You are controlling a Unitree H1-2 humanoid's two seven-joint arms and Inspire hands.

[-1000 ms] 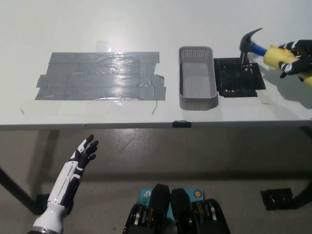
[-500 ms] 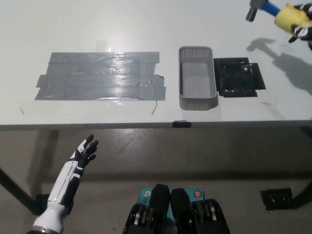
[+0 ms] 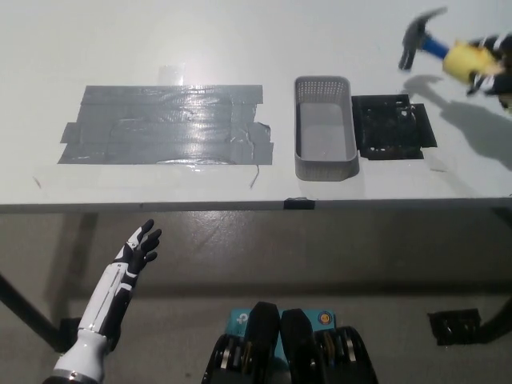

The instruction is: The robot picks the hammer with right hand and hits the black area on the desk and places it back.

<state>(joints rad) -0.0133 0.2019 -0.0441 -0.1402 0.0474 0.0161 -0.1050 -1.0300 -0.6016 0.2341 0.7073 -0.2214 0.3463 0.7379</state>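
Note:
My black right hand point(image 3: 490, 66) at the far right edge is shut on the yellow grip of a hammer point(image 3: 436, 45). The hammer has a blue neck and a dark metal head, held in the air above and behind the black area point(image 3: 392, 128) on the white desk point(image 3: 240, 48). The head points left and casts a shadow near the black patch's far right corner. My white left hand point(image 3: 138, 246) rests below the desk's front edge at lower left, open with fingers spread.
A grey perforated basket point(image 3: 324, 128) stands just left of the black area. A wide patch of grey tape point(image 3: 168, 124) covers the desk's left half. A small black clip point(image 3: 298, 203) sits on the front edge.
The hammer rose from the black area to the top of the picture, and has now come partway down again, its head tilted left. The left hand has not moved.

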